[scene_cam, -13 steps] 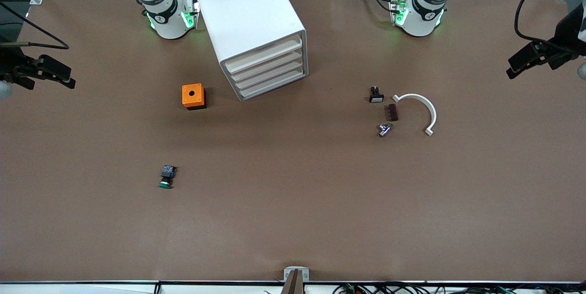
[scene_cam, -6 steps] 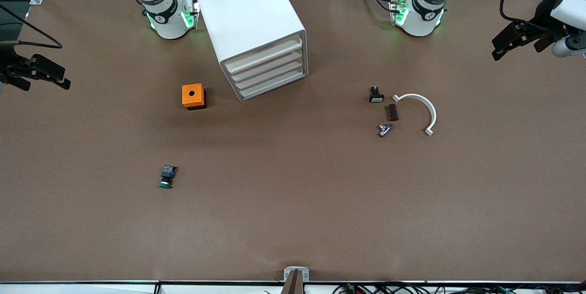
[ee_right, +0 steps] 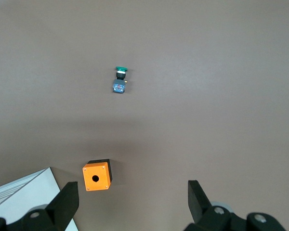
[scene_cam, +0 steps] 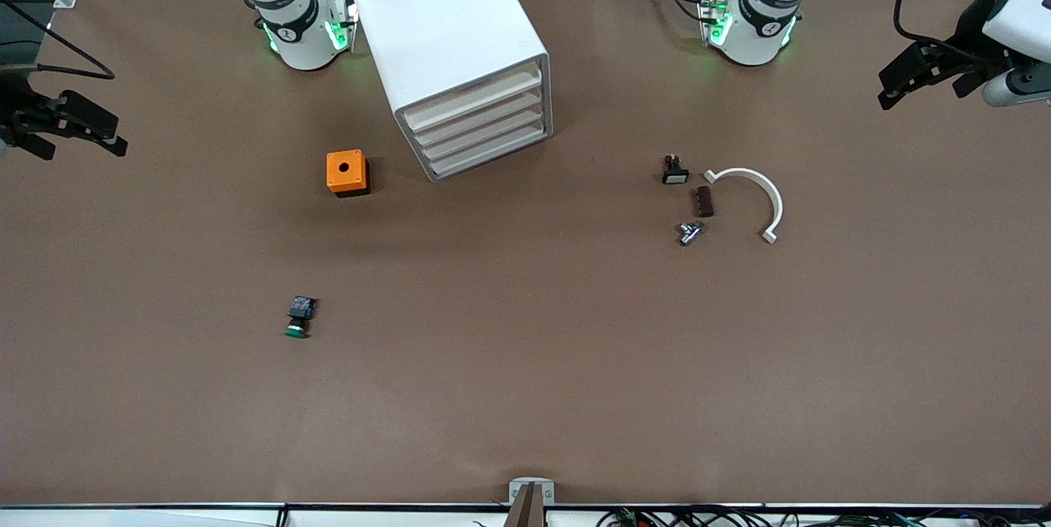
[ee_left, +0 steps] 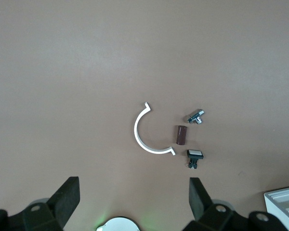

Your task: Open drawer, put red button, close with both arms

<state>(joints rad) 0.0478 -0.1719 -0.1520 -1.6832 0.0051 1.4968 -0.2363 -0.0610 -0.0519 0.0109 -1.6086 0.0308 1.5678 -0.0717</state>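
Now: all four drawers (scene_cam: 480, 126) shut in the cabinet (scene_cam: 443, 26) at the surface's (scene_cam: 525, 396) base edge. No red button in view, only a green-capped switch (scene_cam: 298, 317). Left hand (scene_cam: 924, 75) and right hand (scene_cam: 70, 129) raised over opposite end edges, fingers spread, holding nothing.

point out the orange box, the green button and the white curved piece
orange box (scene_cam: 345, 169): front view, top face by the hole
green button (scene_cam: 295, 332): front view, green cap
white curved piece (ee_left: 137, 135): left wrist view, middle of the arc
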